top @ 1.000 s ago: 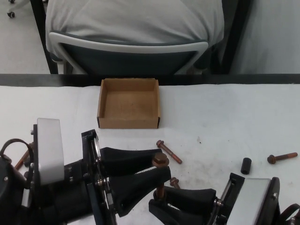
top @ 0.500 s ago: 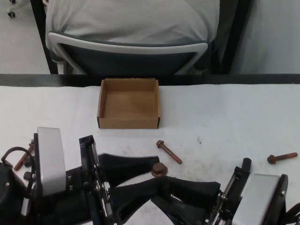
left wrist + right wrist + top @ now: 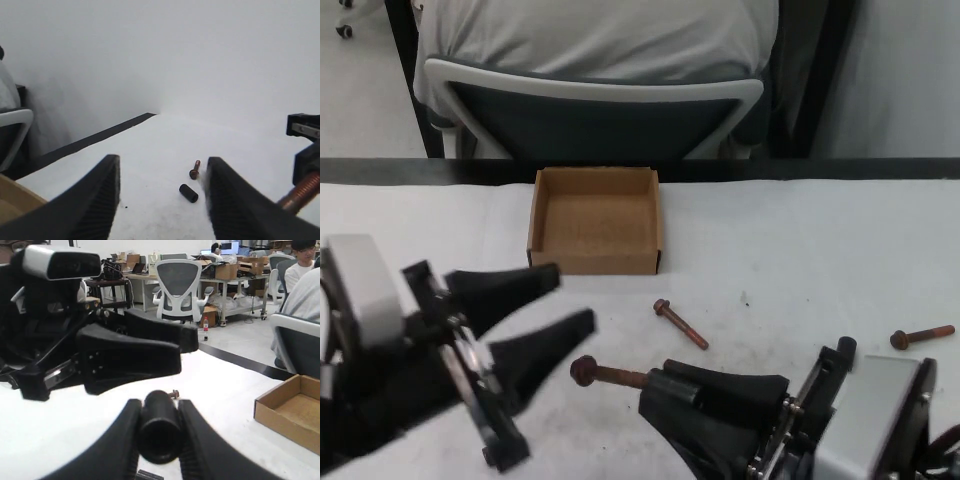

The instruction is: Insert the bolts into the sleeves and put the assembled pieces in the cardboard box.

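My right gripper [image 3: 655,392] is shut on a black sleeve [image 3: 159,432] well above the near bench. A copper bolt [image 3: 610,375] sticks out of the sleeve, its head pointing towards the left arm; its shank also shows in the left wrist view as the bolt [image 3: 300,192]. My left gripper [image 3: 572,297] is open and holds nothing, a short way left of the bolt head. The open cardboard box [image 3: 595,235] stands at the back centre. A loose bolt [image 3: 680,323] lies in front of the box, another bolt [image 3: 922,335] at the right, and a loose black sleeve [image 3: 188,193] lies beside that bolt [image 3: 194,170].
A white cloth [image 3: 800,250] covers the bench. Behind the far edge stands a chair [image 3: 595,100] with a seated person. The box [image 3: 290,407] sits off to one side of my right gripper [image 3: 159,412], with the left arm's fingers [image 3: 130,357] close ahead.
My left gripper let go of the bolt, opened and drew back to the left. The bolt stays in the sleeve in my right gripper, now tipped from upright to lying leftwards.
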{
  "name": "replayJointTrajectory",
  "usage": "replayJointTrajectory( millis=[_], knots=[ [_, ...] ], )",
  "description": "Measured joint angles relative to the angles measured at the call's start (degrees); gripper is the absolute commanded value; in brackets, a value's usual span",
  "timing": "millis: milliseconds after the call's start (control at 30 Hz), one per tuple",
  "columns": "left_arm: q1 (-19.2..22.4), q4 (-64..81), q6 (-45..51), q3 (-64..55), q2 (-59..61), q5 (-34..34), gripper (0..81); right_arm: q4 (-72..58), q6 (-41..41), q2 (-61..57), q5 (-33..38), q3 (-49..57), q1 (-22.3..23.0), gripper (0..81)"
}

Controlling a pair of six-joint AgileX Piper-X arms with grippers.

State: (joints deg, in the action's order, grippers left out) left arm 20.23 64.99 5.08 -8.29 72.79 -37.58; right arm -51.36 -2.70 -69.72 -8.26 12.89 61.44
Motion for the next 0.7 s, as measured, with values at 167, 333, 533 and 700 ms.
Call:
replayJointTrajectory(
  millis=[167, 333, 533, 700],
  knots=[
    [-4.25, -0.25, 3.72, 0.0, 0.0, -5.07, 48.9, 8.28, -0.63, 0.0, 0.69, 3.48, -1.01, 0.2],
    [-4.69, -0.25, 5.23, 0.0, 0.0, -6.77, 48.9, 15.72, -0.56, 0.0, 1.59, 7.91, -1.82, 0.2],
    [-4.69, -0.25, 5.2, 0.0, -0.1, -7.18, 48.9, 19.43, -0.19, 0.0, 2.05, 10.4, -1.91, 0.2],
    [-4.69, -0.25, 5.2, 0.0, -0.1, -7.18, 48.9, 22.2, -0.2, 0.0, 2.03, 10.39, -1.91, 0.2]
  ],
)
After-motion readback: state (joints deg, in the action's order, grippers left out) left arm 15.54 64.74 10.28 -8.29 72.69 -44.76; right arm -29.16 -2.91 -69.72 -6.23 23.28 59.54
